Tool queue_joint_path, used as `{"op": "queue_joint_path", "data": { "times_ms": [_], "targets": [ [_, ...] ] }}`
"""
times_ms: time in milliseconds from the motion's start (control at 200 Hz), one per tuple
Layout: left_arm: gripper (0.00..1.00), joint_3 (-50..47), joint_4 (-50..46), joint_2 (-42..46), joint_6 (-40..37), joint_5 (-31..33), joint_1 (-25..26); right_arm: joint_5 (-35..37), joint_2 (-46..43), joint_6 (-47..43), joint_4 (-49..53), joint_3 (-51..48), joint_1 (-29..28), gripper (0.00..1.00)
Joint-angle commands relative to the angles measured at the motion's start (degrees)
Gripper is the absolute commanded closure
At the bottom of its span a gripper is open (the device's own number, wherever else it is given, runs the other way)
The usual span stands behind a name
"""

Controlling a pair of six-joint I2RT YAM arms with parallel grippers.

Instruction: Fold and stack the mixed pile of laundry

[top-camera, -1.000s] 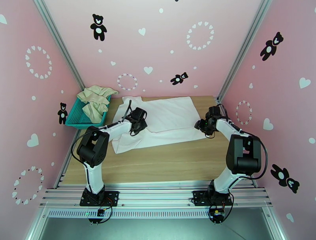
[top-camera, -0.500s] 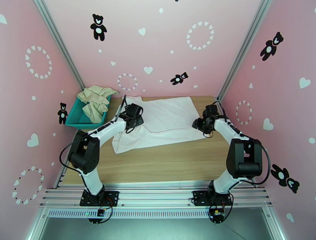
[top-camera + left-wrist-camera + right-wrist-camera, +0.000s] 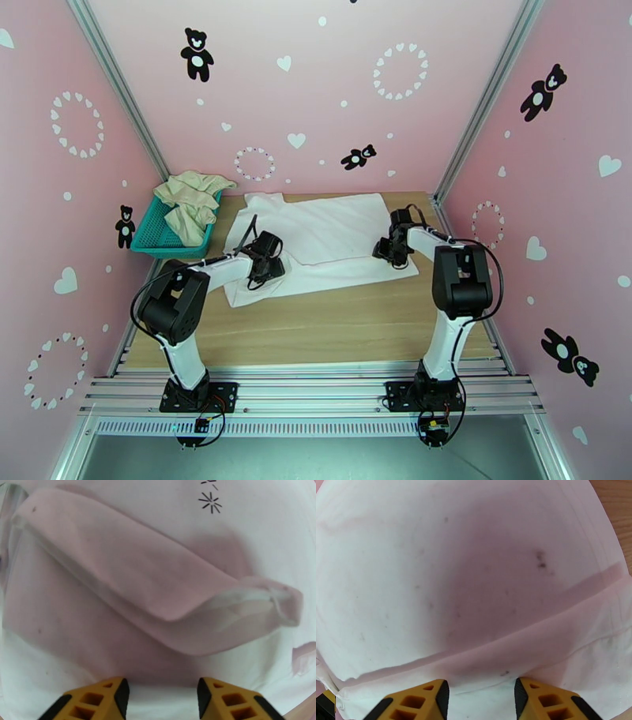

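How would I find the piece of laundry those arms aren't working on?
Look to the far left corner of the wooden table, where a teal plastic mesh basket sits. The crumpled cream-beige cloth garment is heaped in it, spilling over the rim, unlike the white T-shirt spread flat on the table.

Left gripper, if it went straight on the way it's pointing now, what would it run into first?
Most likely the white T-shirt. The left gripper is open and points down at it, and a folded flap of the cloth lies right ahead. The gap to it is hard to judge.
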State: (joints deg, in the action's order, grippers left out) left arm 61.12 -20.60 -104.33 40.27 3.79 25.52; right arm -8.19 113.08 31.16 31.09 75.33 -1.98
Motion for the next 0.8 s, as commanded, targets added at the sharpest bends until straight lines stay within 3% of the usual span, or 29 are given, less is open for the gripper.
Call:
{"op": "queue_joint_path", "data": {
  "times_ms": [0, 240, 476, 661, 796],
  "targets": [
    [0.47, -3.77, 1.37, 2.44, 0.63, -1.64, -0.66, 2.36, -3.12, 0.06, 3.49, -5.61, 1.29, 0.51],
    [0.46, -16.67, -1.23, 12.16, 0.47, -5.1, -0.36, 2.03, -15.63, -0.12, 3.74, -21.32, 3.53, 0.49],
    [0.43, -27.26, -8.47, 26.54, 1.94, -7.76, 2.47, 3.04, -34.05, -0.02, 8.6, -33.82, 3.6, 0.48],
    [0.36, -17.28, -16.82, 31.16, -3.57, -3.88, 2.85, 0.68, -42.58, 0.97, 10.89, -29.08, 2.74, 0.48],
    [0.35, -5.59, -14.7, 23.99, -6.93, -3.09, 2.79, 0.07, -34.76, 0.2, 7.15, -21.17, 1.01, 0.47]
  ]
}}
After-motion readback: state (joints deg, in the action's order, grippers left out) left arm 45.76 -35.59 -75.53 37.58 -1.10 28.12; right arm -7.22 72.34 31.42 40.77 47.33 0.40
